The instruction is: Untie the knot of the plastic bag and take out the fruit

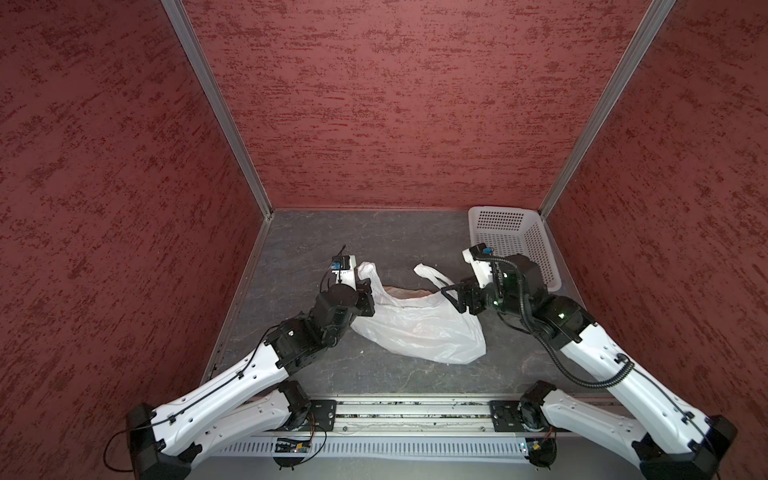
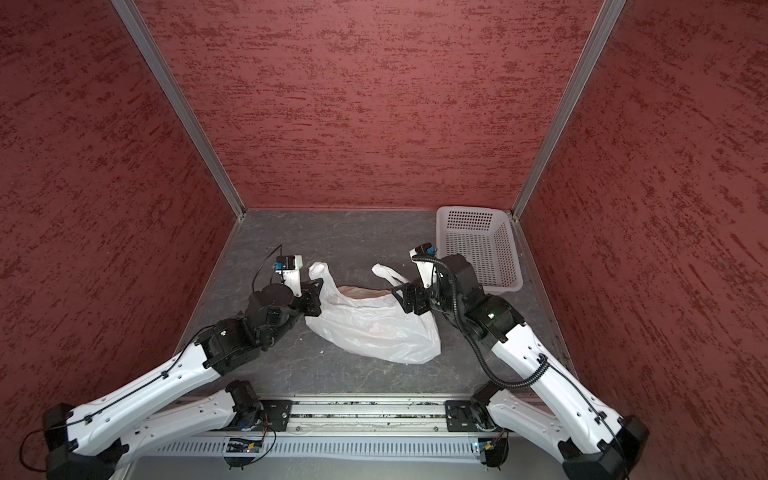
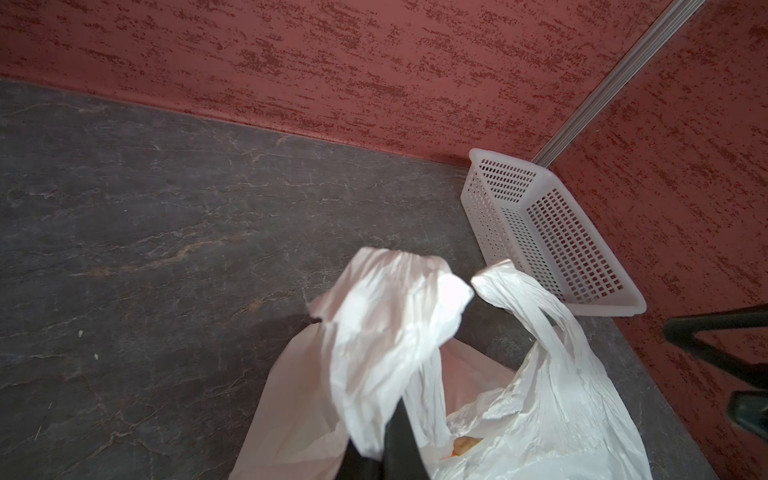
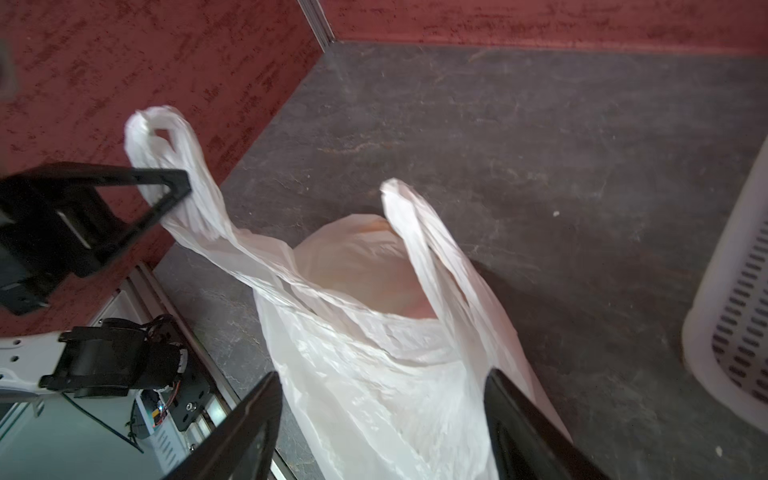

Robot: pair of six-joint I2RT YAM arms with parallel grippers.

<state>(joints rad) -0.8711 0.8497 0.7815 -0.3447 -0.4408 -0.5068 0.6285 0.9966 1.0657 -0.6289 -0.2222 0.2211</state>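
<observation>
The rail (image 1: 415,409) that carries both arms runs along the table's (image 1: 374,241) near edge. Beyond it, about mid-table, lies the bag (image 1: 419,332) (image 2: 374,332). It is crumpled and white, with its bottom toward the near edge and its mouth gaping toward the far edge.

The fruit (image 3: 463,446) is inside the bag. Only a scrap of orange and yellow shows through the mouth in the left wrist view, and plastic hides the rest.

The two handles stand apart, untied. The left gripper (image 1: 365,291) (image 4: 183,187) is clenched on the left handle (image 1: 365,270) (image 4: 195,166) and holds it up off the table on the bag's left side.

The right gripper (image 1: 446,291) (image 4: 382,374) is released, with its fingers (image 4: 249,436) spread wide. The bag's right side lies between them. Whether they touch the plastic cannot be told.

The right handle (image 1: 428,274) (image 4: 415,232) rises free just beyond that gripper.

The basket (image 1: 498,224) (image 3: 540,232) stands in the far right corner, white and perforated, close against the right wall and well apart from the bag.
</observation>
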